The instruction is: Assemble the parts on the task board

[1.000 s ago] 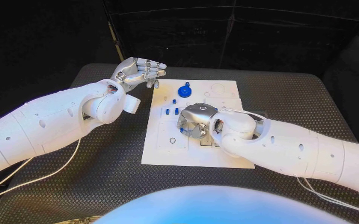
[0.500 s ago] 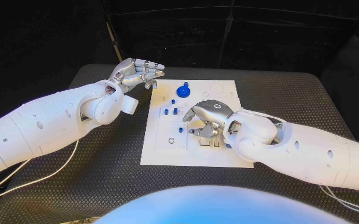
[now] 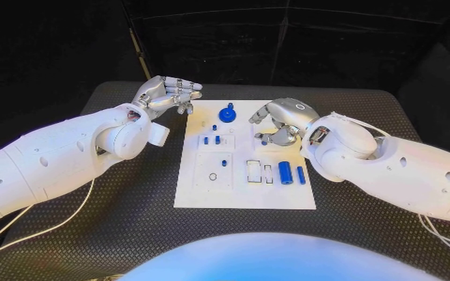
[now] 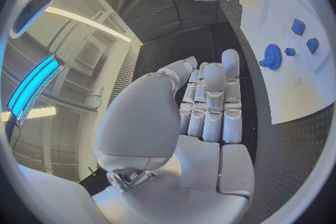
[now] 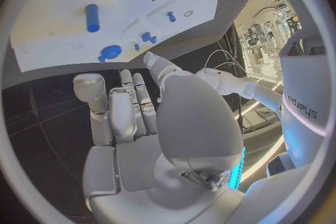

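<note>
Task board (image 3: 201, 190) between both hands, right hand (image 3: 278, 122) over its far edge

I am seeing a white task board (image 3: 201, 183) carrying blue parts (image 3: 284, 172) (on the black, ribbed table (image 3: 122, 216)).

Task board (image 3: 201, 187) on black table (image 3: 112, 229)

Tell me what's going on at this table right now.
A two-armed robot is working on a white task board carrying small blue parts. Neither hand holds anything: the right hand hovers over the board's far right area, the left hand hangs off its far left corner. A blue cylinder lies near the board's right edge, a blue gear at the far end.
</note>
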`<action>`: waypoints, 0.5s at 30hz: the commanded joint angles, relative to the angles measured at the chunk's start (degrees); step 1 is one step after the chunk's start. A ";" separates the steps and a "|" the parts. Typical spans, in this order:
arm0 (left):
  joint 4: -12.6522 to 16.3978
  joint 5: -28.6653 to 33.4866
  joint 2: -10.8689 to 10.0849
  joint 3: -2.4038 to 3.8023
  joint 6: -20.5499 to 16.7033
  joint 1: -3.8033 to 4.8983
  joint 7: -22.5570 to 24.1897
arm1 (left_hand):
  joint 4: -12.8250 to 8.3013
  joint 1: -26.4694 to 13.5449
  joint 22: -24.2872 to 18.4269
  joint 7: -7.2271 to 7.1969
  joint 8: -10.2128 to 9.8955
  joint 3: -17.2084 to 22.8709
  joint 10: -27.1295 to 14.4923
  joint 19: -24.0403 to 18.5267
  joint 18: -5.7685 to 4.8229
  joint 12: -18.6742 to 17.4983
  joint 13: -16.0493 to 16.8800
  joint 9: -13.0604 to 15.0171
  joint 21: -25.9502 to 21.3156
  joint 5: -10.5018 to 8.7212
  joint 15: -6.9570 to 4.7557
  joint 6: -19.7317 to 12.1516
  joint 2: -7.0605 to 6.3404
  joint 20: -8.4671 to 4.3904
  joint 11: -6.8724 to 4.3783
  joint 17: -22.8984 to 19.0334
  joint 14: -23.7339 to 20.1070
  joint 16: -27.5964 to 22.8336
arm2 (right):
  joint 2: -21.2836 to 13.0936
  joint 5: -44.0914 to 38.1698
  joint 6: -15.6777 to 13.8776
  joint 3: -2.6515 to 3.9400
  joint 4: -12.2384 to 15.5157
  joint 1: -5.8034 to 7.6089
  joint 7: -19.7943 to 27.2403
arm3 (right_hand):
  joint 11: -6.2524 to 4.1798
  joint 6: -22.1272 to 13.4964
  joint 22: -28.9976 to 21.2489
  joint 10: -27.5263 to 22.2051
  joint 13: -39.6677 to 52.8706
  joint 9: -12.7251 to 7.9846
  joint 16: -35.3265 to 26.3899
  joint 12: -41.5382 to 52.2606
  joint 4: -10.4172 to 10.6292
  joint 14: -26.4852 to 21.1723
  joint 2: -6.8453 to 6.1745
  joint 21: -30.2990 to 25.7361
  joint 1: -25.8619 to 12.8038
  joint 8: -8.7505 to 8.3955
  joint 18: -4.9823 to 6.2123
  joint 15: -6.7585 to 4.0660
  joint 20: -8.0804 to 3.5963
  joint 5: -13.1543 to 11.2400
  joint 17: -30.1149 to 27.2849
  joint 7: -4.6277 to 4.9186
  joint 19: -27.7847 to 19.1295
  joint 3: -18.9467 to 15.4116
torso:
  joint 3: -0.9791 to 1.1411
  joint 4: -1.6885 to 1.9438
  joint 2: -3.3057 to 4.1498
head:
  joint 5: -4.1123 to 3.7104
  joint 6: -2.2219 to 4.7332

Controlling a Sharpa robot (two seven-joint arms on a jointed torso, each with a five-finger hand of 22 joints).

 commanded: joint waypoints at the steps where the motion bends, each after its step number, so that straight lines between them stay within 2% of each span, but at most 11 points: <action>1: 0.11 0.27 0.03 0.07 0.80 0.05 0.11 | -0.05 -0.17 -0.05 0.17 -0.31 -0.19 -0.30 -0.41 0.66 0.27 0.10 -0.10 -0.31 -0.24 -0.09 -0.17 0.35 0.00 0.07 -0.04 -0.48 -0.19 | -0.86 -1.73 5.99 0.20 -0.24 0.04 -1.97 | 0.06 -0.70 -0.51 -1.10 -0.05 0.03 0.01 0.54 0.29 1.37 -0.15 -0.55 -0.22 -0.08 0.42 0.23 -0.10 -0.44 -0.36 -0.48 0.07 -1.47 | -0.04 -0.02 0.01 | -0.26 0.00; 6: 0.14 0.27 0.06 0.07 0.86 0.02 0.11 | -0.05 -0.17 -0.05 0.17 -0.31 -0.19 -0.30 -0.41 0.66 0.27 0.10 -0.10 -0.31 -0.24 -0.09 -0.17 0.35 0.00 0.07 -0.04 -0.48 -0.19 | -1.51 -2.53 10.65 0.35 -0.96 0.04 -3.27 | 0.25 -1.48 -1.63 -3.03 -0.07 0.07 -0.56 1.99 1.42 1.05 0.06 -1.49 0.51 -0.04 0.57 0.38 0.04 -1.22 -1.31 -1.28 -0.38 -5.66 | -0.04 0.06 0.03 | -0.35 0.00; 11: 0.17 0.27 0.04 0.07 0.90 0.02 0.11 | -0.05 -0.17 -0.05 0.17 -0.31 -0.19 -0.30 -0.41 0.66 0.27 0.10 -0.10 -0.31 -0.24 -0.09 -0.17 0.35 0.00 0.07 -0.04 -0.48 -0.19 | -1.01 -3.01 12.67 0.38 -2.00 0.04 -3.83 | 0.31 -1.60 -2.50 -3.93 -0.08 0.09 -1.17 2.98 2.25 0.75 0.59 -2.16 1.40 -0.01 0.71 0.48 0.10 -1.76 -2.26 -1.30 -0.75 -7.53 | 0.01 0.03 -0.03 | -0.28 0.00; 15: 0.20 0.27 0.03 0.07 0.91 0.02 0.13 | -0.05 -0.17 -0.05 0.17 -0.31 -0.19 -0.30 -0.41 0.66 0.27 0.10 -0.10 -0.31 -0.24 -0.09 -0.17 0.35 0.00 0.07 -0.04 -0.48 -0.19 | -0.20 -3.10 13.74 0.39 -2.85 0.04 -3.72 | 0.29 -1.51 -2.62 -4.05 -0.05 0.12 -1.20 3.40 2.48 0.73 0.95 -2.28 1.79 0.05 0.73 0.48 0.11 -1.78 -2.35 -1.27 -0.77 -7.86 | -0.05 0.16 -0.02 | -0.36 0.00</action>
